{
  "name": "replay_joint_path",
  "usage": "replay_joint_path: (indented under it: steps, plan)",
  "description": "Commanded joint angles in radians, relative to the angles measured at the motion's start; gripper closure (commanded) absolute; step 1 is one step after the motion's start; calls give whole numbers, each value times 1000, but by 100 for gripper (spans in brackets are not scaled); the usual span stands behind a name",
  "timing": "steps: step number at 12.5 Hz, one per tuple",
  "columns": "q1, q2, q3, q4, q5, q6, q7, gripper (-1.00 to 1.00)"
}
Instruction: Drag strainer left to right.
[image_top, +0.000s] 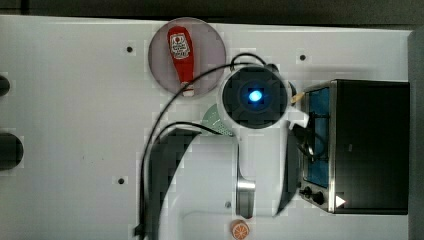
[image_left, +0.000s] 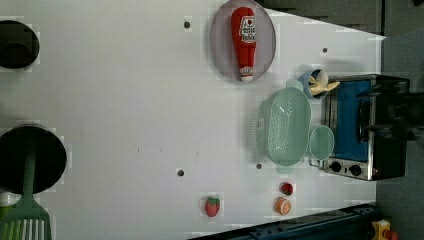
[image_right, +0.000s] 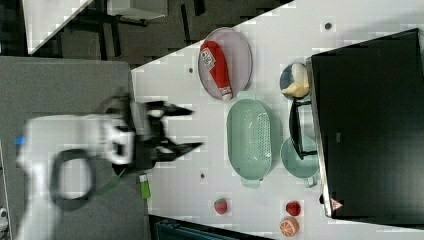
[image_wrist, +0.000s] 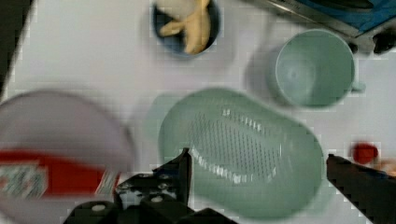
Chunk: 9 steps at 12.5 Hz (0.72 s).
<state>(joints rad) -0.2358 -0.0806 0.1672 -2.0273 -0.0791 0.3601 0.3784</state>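
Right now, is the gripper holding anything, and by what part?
Nothing is held. The gripper is open above the strainer, one finger to each side, not closed on it.

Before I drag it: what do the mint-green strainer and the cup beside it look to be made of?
The pale mint-green oval strainer looks like moulded plastic: even colour, a soft sheen and neat rows of small holes. The smooth mint-green cup with a small handle seems to be similar plastic, matte inside, though a glazed material cannot be ruled out.

The arm (image_top: 252, 150) was white with dark joints. A blue light (image_top: 255, 95) glowed on its round black end, black cables (image_top: 170, 107) looped alongside, and the gripper (image_wrist: 257, 172) had black fingers with screws.
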Motion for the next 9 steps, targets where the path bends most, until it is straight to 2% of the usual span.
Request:
replay_joint_path:
  steps: [1, 4, 9]
  plan:
    - [3, -32, 2, 131, 56, -206, -196, -100]
    - [3, -72, 2, 214, 57, -264, -293, -100]
    - [3, -85, -5, 216, 58, -297, -293, -100]
